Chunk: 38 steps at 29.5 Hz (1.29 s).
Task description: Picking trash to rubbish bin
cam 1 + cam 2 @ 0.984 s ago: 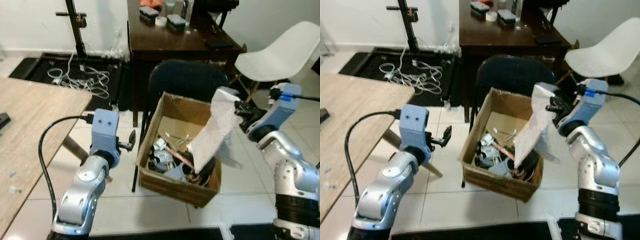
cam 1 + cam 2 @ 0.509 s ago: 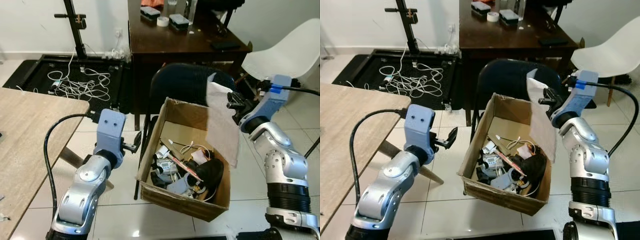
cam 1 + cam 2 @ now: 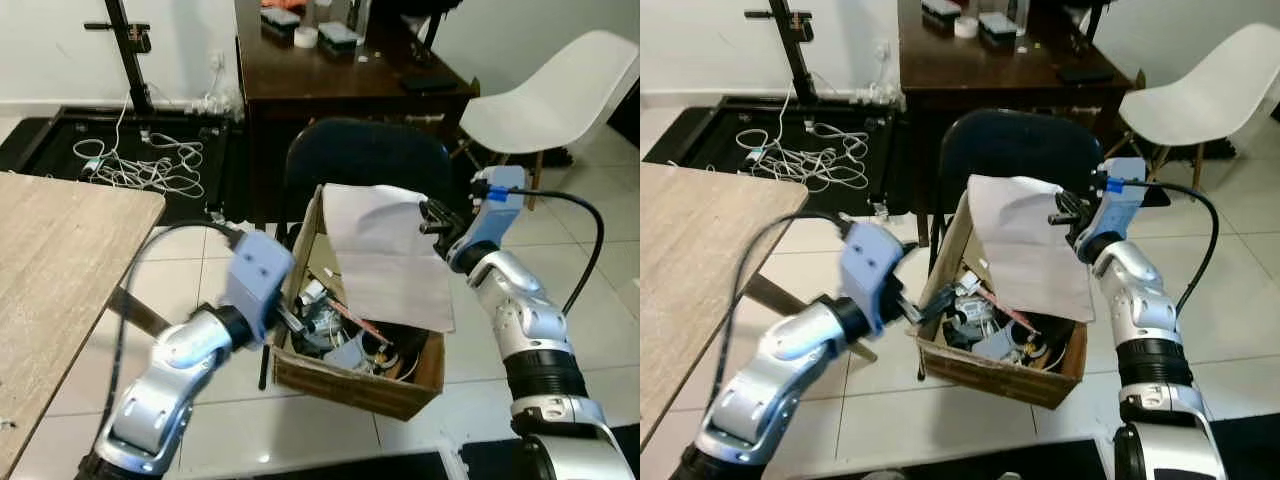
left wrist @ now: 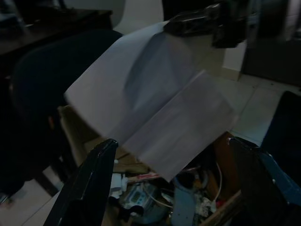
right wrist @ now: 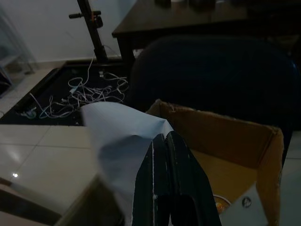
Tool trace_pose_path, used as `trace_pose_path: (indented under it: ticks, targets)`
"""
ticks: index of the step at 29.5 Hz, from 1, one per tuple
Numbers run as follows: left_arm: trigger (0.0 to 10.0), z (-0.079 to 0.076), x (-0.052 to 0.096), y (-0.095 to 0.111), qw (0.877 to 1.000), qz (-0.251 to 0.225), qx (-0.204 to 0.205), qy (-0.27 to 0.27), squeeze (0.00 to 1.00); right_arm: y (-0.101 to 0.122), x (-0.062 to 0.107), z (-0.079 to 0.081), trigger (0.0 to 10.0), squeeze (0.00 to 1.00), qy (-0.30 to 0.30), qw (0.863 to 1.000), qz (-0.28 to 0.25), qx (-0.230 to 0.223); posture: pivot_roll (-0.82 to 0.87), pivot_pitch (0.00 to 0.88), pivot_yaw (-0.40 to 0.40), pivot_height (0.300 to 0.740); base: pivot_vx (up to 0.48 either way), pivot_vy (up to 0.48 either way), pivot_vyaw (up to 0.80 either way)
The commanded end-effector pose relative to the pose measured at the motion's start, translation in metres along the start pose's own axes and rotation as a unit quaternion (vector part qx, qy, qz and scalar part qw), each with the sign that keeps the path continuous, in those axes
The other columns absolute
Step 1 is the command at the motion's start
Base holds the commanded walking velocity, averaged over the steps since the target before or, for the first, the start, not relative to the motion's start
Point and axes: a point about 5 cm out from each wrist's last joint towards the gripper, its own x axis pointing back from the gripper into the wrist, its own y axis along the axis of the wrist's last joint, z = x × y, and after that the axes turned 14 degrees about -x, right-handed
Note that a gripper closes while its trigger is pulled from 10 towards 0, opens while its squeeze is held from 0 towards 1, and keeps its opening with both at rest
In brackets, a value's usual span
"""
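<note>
The right hand (image 3: 1058, 217) is seen closed on the upper right edge of a white paper sheet (image 3: 1025, 256), its two black fingers (image 5: 165, 188) pressed together over the paper. The sheet is held spread above the cardboard box (image 3: 985, 369), covering most of the opening, with its lower edge hanging toward the box's 3 o'clock wall. The left hand (image 3: 300, 322) is placed at the box's 9 o'clock wall, just at the rim; its fingers (image 4: 91, 183) are spread wide apart with nothing between them, pointed at the underside of the sheet.

Inside the box, mixed trash (image 3: 335, 335) is seen: cables, small white items and dark objects.

The box is set on the seat of a dark chair. At its 12 o'clock the chair's backrest is noted, and beyond that a dark wooden bench (image 3: 990, 55) carrying small items. A white chair (image 3: 1205, 100) is found at 2 o'clock, a tangle of white cables (image 3: 805, 155) on a black mat at 10 o'clock, and a light wooden bench (image 3: 695, 260) at 9 o'clock.
</note>
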Motion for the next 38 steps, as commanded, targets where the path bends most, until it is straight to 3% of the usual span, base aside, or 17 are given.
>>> trace_pose_path:
  ticks: [1,12,16,21,22,23,28,29,30,32,36,38]
  targets:
    - [10.0,-0.002,-0.002,0.003,1.000,-0.010,-0.016,-0.017,0.00,-0.001,-0.003,-0.001,10.0,0.00,0.003,1.000,-0.002,0.011,0.20,0.196,-0.030,0.740,0.000,0.000,0.00]
    - [10.0,0.000,-0.007,0.009,0.998,-0.028,-0.024,-0.048,0.00,-0.019,-0.010,-0.001,10.0,0.00,0.025,0.999,0.031,0.029,0.22,0.258,-0.024,0.740,0.000,0.000,0.00]
    - [10.0,-0.008,-0.005,0.010,0.996,-0.030,-0.024,-0.076,0.00,-0.032,-0.010,-0.003,10.0,0.00,0.022,0.996,0.058,0.057,0.22,0.268,-0.024,0.740,0.000,0.000,0.00]
    - [10.0,-0.012,-0.004,0.009,0.996,-0.027,-0.024,-0.083,0.00,-0.039,-0.009,-0.004,10.0,0.00,0.022,0.995,0.072,0.061,0.22,0.270,-0.020,0.740,0.000,0.000,0.00]
    - [10.0,-0.012,-0.004,0.008,0.996,-0.026,-0.025,-0.086,0.00,-0.040,-0.010,-0.004,10.0,0.11,0.023,0.996,0.074,0.053,0.22,0.270,-0.020,0.740,0.000,0.000,0.00]
    - [10.0,-0.012,-0.005,0.008,0.995,-0.026,-0.026,-0.088,0.00,-0.039,-0.010,-0.005,10.0,1.00,0.022,0.996,0.072,0.046,0.22,0.270,-0.020,0.740,0.000,0.000,0.00]
    - [10.0,-0.012,-0.005,0.007,0.995,-0.024,-0.028,-0.088,0.00,-0.035,-0.012,-0.008,10.0,1.00,0.002,0.996,0.063,0.063,0.22,0.263,-0.022,0.740,0.000,0.000,0.00]
    - [10.0,-0.010,-0.004,0.006,0.996,-0.021,-0.030,-0.078,0.00,-0.033,-0.012,-0.007,10.0,0.66,-0.001,0.996,0.055,0.069,0.22,0.258,-0.024,0.740,0.000,0.000,0.00]
    - [10.0,-0.006,-0.004,0.005,0.998,-0.018,-0.026,-0.058,0.00,-0.027,-0.013,-0.006,10.0,0.00,-0.002,0.997,0.037,0.065,0.21,0.238,-0.030,0.740,0.000,0.000,0.00]
    - [10.0,0.000,-0.003,0.004,0.999,-0.016,-0.020,-0.034,0.00,-0.020,-0.014,-0.006,10.0,0.00,-0.002,0.998,0.015,0.061,0.21,0.221,-0.033,0.740,0.000,0.000,0.00]
    - [10.0,0.028,0.006,0.007,0.992,-0.035,0.081,0.088,0.00,0.018,-0.014,-0.005,10.0,0.00,-0.016,0.995,-0.091,0.035,0.21,0.191,-0.047,0.740,0.000,0.000,0.00]
    - [10.0,0.031,0.008,0.006,0.990,-0.035,0.093,0.103,0.00,0.024,-0.013,-0.003,10.0,0.00,-0.016,0.994,-0.108,0.024,0.21,0.178,-0.051,0.740,0.000,0.000,0.00]
